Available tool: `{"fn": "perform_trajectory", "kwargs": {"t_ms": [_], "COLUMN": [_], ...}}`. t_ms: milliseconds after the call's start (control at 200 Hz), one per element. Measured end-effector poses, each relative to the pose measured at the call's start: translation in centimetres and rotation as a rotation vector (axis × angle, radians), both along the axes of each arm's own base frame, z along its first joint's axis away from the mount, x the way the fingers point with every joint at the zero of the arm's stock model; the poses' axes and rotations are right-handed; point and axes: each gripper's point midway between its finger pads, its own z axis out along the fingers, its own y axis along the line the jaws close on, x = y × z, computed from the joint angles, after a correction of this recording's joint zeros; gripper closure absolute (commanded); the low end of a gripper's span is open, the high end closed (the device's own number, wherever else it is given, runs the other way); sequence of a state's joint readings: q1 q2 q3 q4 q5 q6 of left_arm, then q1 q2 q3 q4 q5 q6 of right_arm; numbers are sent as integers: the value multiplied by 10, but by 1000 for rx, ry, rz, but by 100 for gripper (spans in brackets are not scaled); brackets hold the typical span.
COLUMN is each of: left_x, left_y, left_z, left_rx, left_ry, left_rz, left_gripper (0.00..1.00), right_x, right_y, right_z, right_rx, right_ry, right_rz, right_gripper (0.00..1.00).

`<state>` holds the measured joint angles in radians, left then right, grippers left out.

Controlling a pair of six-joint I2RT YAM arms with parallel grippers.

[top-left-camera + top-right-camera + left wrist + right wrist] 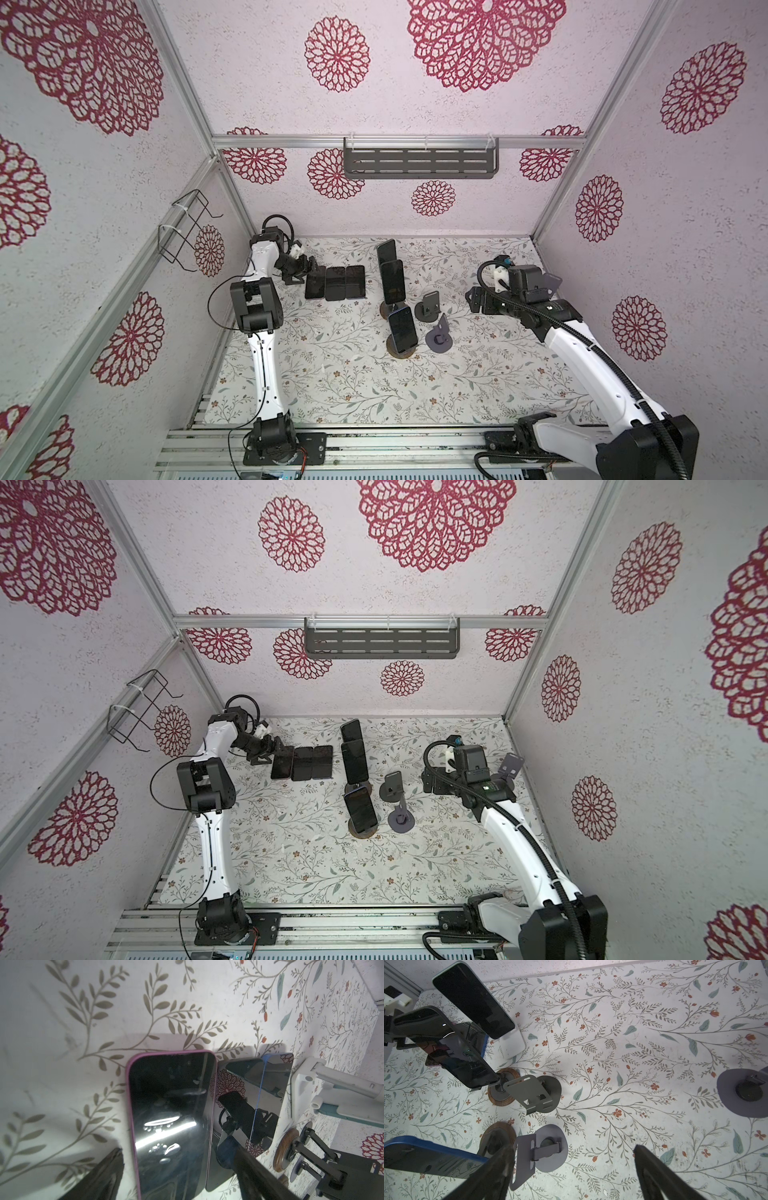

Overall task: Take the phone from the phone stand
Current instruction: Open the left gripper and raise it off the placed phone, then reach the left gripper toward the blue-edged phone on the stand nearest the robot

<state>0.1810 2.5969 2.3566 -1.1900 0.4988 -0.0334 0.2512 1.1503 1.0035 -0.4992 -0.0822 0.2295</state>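
Note:
Three dark phones stand on phone stands in a row down the middle of the table: a far one, a middle one and a near blue-cased one on a wooden base. My left gripper is open, low over a pink-cased phone that lies flat on the table. Its fingers straddle this phone with a gap at the sides. My right gripper hangs open above bare table to the right of the stands, with nothing between its fingertips.
Two more phones lie flat next to the pink one. Empty stands, one grey and one purple, sit right of the phone row, another purple one by the right wall. A metal shelf hangs on the back wall.

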Motion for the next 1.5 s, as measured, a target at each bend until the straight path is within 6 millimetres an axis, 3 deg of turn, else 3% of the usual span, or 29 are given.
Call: {"fn": "perform_trajectory", "kwargs": {"t_ms": [190, 445, 641, 856, 1026, 1221, 1501], "left_x": [-6, -36, -42, -68, -90, -113, -161], "left_y": [3, 9, 14, 7, -21, -75, -152], "left_z": [1, 9, 57, 114, 134, 156, 229], "left_rx": [29, 93, 145, 175, 170, 154, 61], "left_ry": [8, 34, -95, -282, -382, -489, -734], "left_rz": [4, 47, 104, 167, 161, 74, -65], "left_gripper": [11, 11, 11, 12, 12, 13, 15], "right_x": [-2, -8, -10, -11, -16, -19, -21], "right_y": [-1, -2, -3, -3, -4, -3, 5], "right_z": [3, 0, -2, 1, 1, 2, 12], "right_rx": [2, 0, -2, 1, -4, 1, 37], "right_ry": [-8, -1, 10, -1, -1, -10, -48], "right_rz": [0, 0, 1, 1, 5, 17, 55], "right_gripper": [7, 6, 6, 6, 6, 6, 5]}}
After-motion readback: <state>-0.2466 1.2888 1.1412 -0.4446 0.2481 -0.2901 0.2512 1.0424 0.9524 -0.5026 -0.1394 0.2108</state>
